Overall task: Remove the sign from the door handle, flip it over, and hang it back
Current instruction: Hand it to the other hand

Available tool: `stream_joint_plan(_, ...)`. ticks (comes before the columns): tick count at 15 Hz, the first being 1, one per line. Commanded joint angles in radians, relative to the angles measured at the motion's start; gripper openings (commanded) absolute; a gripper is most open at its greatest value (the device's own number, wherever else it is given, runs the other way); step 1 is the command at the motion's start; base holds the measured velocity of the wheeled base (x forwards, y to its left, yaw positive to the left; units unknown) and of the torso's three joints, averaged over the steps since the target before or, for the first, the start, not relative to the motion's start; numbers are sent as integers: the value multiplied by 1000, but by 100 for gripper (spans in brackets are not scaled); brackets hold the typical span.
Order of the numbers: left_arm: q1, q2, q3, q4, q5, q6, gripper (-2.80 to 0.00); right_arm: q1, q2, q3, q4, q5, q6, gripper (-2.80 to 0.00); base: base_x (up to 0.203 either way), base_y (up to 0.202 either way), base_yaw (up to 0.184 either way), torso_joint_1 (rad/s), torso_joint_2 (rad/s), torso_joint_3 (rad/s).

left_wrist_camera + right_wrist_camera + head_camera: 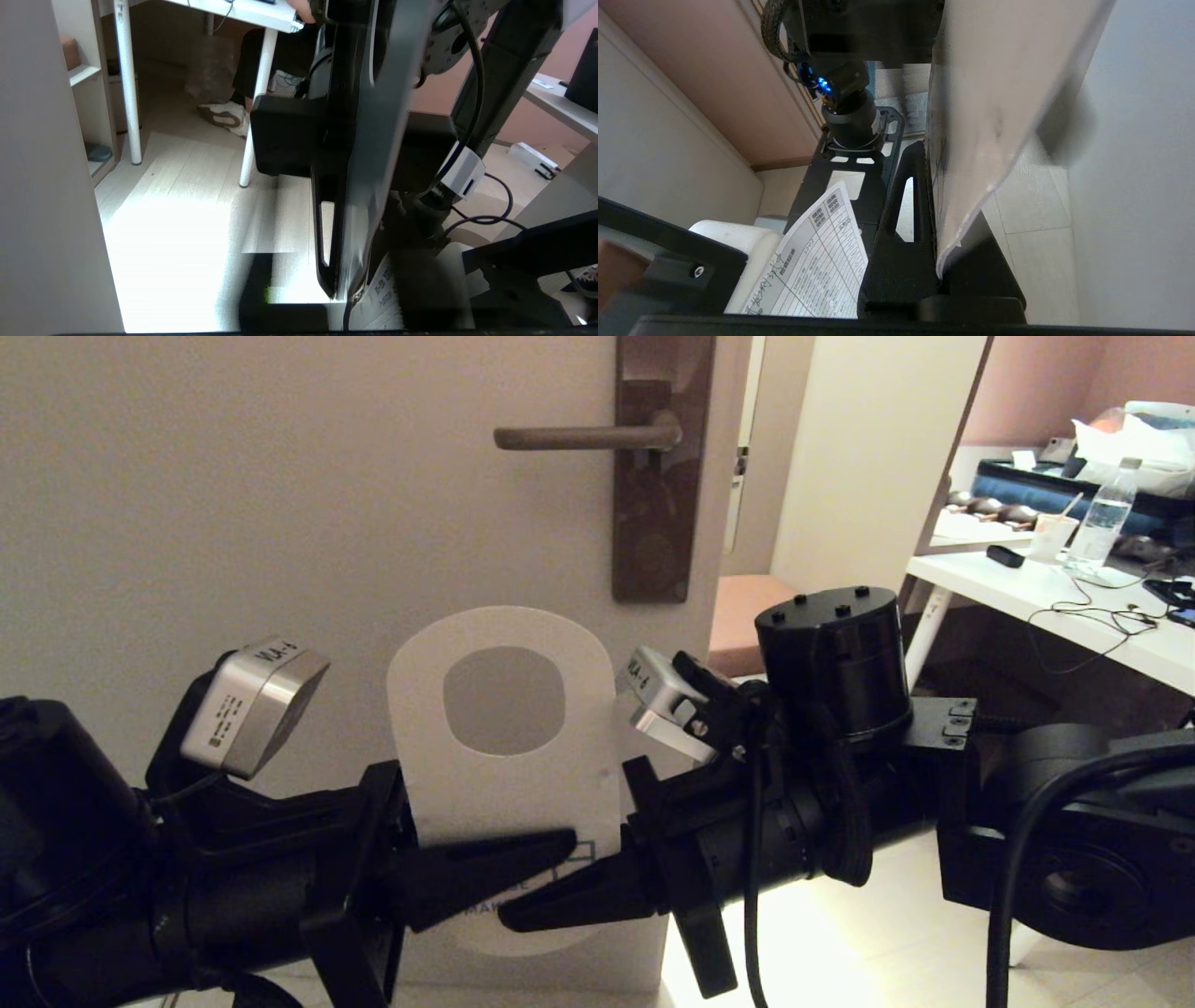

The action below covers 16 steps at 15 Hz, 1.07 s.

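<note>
Nearest the camera, the left gripper (523,863) reaches in from the left and the right gripper (546,905) from the right, and their fingertips cross over the lower half of the sign (509,784). The right gripper is clenched on the sign's lower right part; in the right wrist view the card's edge (971,186) runs down between its pads. The left gripper's near finger lies across the card's face, but it has not yet pinched the card and only brackets it, still closing.

The sign stands upright in the air in front of the door (233,523), white side toward the robot, oval hole uppermost, below and a little left of the door handle (579,437) and well clear of it. It is off the handle, so the job looks to be at the handover or turning-over stage.

The card is likely light and thin, stiff enough to hold its shape when gripped low, yet prone to flex or swivel in a pinch near one edge. Its smooth face may slip between narrow pads. The best hold seems to be the solid lower panel, away from the hole, which must stay free to thread over the lever's open left end.

Farther off, the lever juts left from its tall brown backplate (658,523). Beyond the door's right edge stands a white desk (1074,616) with a water bottle (1102,523).
</note>
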Motion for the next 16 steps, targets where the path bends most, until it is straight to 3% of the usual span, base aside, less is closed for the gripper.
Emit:
stream_joint_plan(1, 0, 7, -21, -6, -1, -5, -280, 0, 1, -1, -2, 6, -1, -280, 0, 0, 0, 0, 0, 0)
stream_joint_plan(8, -12, 20, -36, -6, -1, -5, -280, 0, 7, -4, -2, 9, 0, -280, 0, 0, 0, 0, 0, 0)
stream_joint_plan(9, -12, 20, -36, -6, -1, -5, -280, 0, 7, -4, 0, 10, 2, 0, 0, 0, 0, 0, 0, 0)
stream_joint_plan(16, -11, 20, -33, -6, -1, -5, -280, -4, 14, -4, -45, 6, 3, 0, 0, 0, 0, 0, 0, 0)
